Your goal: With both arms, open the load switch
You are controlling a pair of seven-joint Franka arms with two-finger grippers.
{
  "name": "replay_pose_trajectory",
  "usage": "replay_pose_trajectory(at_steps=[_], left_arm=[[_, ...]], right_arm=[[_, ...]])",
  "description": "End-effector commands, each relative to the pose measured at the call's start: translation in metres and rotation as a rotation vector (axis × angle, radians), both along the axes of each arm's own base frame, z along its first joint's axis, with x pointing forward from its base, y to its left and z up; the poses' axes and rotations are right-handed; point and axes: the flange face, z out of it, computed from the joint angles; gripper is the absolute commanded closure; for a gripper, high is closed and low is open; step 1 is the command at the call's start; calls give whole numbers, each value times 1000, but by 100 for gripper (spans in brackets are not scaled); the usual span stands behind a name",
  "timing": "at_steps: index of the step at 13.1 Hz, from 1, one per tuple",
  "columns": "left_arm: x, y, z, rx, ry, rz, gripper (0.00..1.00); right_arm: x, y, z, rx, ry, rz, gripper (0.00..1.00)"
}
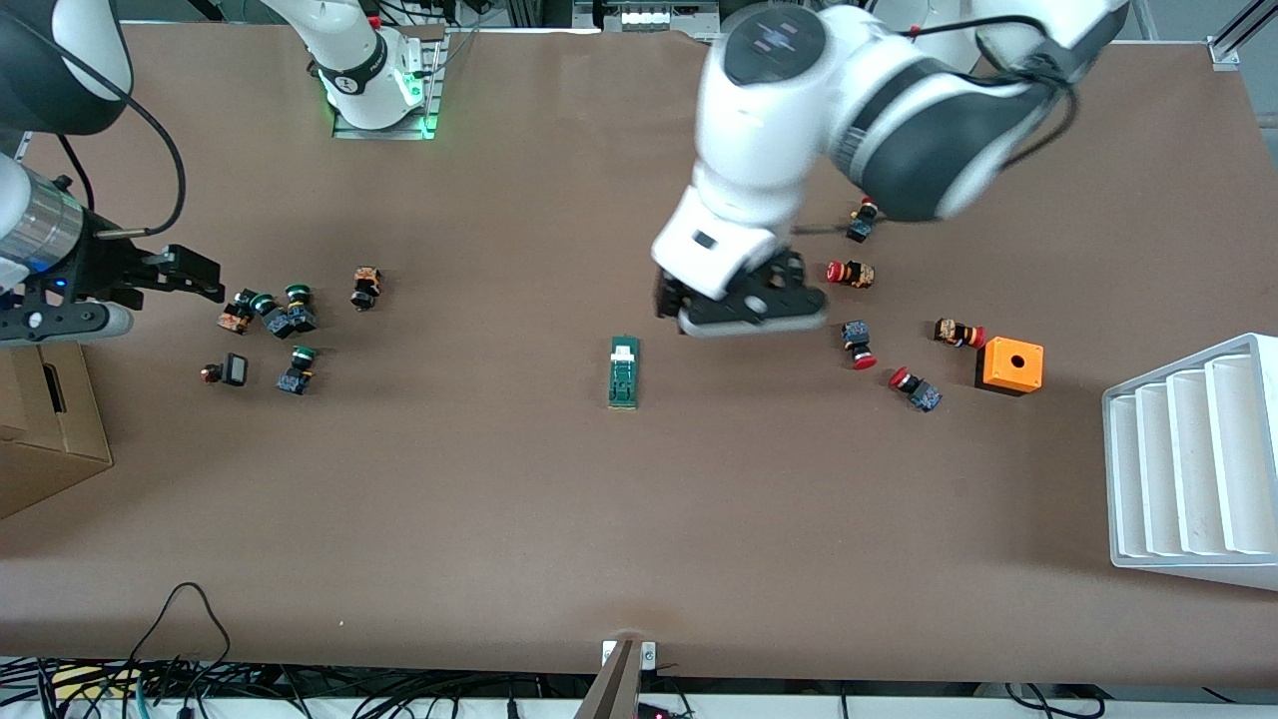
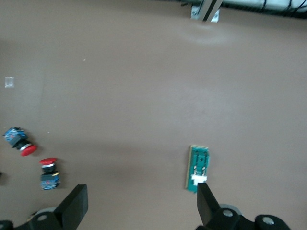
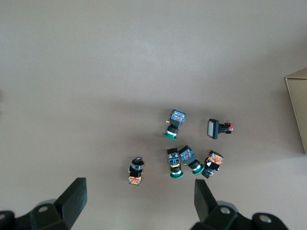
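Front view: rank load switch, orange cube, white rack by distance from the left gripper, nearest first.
Measured from the left gripper, jaws open, low over the table's middle:
1. load switch, lying flat just beside the gripper, nearer the front camera.
2. orange cube, toward the left arm's end.
3. white rack, at the table's edge on the left arm's end.

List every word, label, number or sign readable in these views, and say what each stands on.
None can be read.
load switch: pale marks on its white end piece, too small to read.
push buttons: orange and blue patches, too blurred to read.
cardboard box: no print visible.
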Motion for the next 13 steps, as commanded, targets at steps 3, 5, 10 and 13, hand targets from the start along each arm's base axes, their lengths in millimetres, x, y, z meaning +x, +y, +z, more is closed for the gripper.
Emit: replay_pose_trajectory(at_steps=[3, 5, 10, 13], left_arm=[[46, 93, 2, 13, 189, -42, 0], [60, 136, 3, 5, 223, -74, 0], [75, 220, -7, -49, 275, -19, 0], [53, 255, -23, -52, 225, -34, 0]], right_arm=[[-7, -11, 18, -11, 20, 13, 1], [-7, -15, 18, -10, 20, 32, 1], [-9, -11, 23, -12, 34, 29, 1], [-8, -7, 23, -18, 26, 35, 1]])
